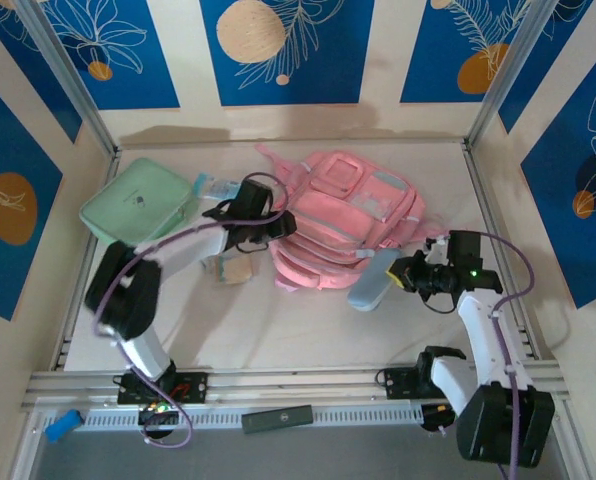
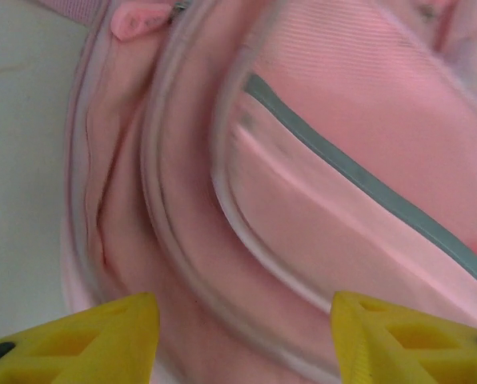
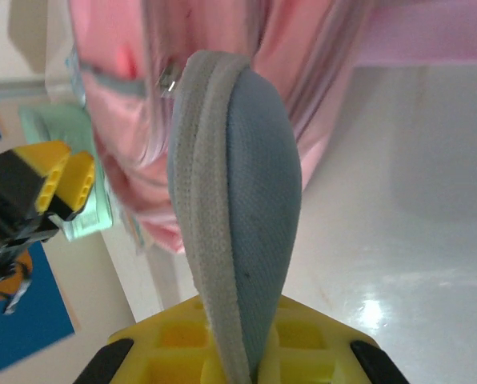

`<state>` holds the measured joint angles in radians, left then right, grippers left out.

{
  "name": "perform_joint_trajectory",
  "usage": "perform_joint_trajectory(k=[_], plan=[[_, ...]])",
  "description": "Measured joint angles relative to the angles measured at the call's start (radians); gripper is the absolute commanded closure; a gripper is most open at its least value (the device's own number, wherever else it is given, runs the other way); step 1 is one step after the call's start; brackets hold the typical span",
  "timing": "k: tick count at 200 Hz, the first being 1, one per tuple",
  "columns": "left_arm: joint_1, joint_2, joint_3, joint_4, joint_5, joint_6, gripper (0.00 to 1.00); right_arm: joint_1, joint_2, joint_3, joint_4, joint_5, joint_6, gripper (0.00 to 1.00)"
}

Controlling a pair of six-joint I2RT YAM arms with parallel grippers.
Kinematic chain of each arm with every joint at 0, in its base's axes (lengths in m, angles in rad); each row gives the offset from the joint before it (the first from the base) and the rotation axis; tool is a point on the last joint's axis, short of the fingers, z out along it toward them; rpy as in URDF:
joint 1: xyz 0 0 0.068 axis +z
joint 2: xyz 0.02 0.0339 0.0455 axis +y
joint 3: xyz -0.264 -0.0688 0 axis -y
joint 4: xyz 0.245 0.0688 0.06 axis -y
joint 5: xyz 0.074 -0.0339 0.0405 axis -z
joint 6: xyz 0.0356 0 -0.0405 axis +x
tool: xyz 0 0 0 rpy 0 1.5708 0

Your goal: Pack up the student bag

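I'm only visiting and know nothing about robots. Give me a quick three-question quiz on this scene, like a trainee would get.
1. True or false: the right claw is empty.
2. In the overhead view, what lies on the table left of the student bag? A) a mint green case B) a red bottle C) a yellow book
3. Which claw has its jaws apart right at the student bag?

Key
1. False: it is shut on a grey-blue pouch.
2. A.
3. The left claw.
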<state>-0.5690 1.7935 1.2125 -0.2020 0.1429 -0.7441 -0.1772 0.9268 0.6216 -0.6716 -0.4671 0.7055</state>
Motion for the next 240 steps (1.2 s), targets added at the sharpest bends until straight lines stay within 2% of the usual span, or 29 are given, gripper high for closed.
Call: perform_joint_trajectory(k=[19, 32, 51, 67, 97, 127, 151, 188, 217, 240], plan=[[0.015, 0.143, 0.077, -0.005, 0.050, 0.023, 0.60, -0.075, 0.045, 0.007, 0.037, -0.006, -0.006, 1.00], [0.014, 0.167, 0.080, 0.009, 0.068, 0.027, 0.60, -0.098, 0.107, 0.012, 0.096, -0.012, -0.003, 1.00], [-0.016, 0.140, 0.060, 0.022, 0.047, 0.017, 0.61, -0.077, 0.245, 0.053, 0.183, -0.005, -0.003, 1.00], [-0.079, 0.113, 0.014, 0.043, 0.019, -0.015, 0.61, -0.061, 0.361, 0.100, 0.268, -0.014, 0.000, 1.00], [-0.234, 0.072, -0.042, 0.052, -0.051, -0.081, 0.59, -0.037, 0.542, 0.271, 0.319, 0.003, -0.027, 1.00], [-0.360, 0.051, -0.016, 0.016, -0.051, -0.074, 0.54, -0.029, 0.583, 0.404, 0.319, 0.037, -0.086, 1.00], [-0.386, -0.004, 0.043, -0.109, -0.100, 0.039, 0.52, -0.073, 0.545, 0.409, 0.266, 0.050, -0.103, 1.00], [-0.344, -0.031, 0.202, -0.241, -0.171, 0.300, 0.42, -0.114, 0.434, 0.396, 0.197, 0.077, -0.115, 1.00], [-0.338, 0.040, 0.318, -0.301, -0.182, 0.518, 0.32, -0.137, 0.373, 0.390, 0.179, 0.067, -0.112, 1.00], [-0.339, 0.146, 0.389, -0.343, -0.193, 0.628, 0.29, -0.159, 0.369, 0.387, 0.172, 0.057, -0.111, 1.00]])
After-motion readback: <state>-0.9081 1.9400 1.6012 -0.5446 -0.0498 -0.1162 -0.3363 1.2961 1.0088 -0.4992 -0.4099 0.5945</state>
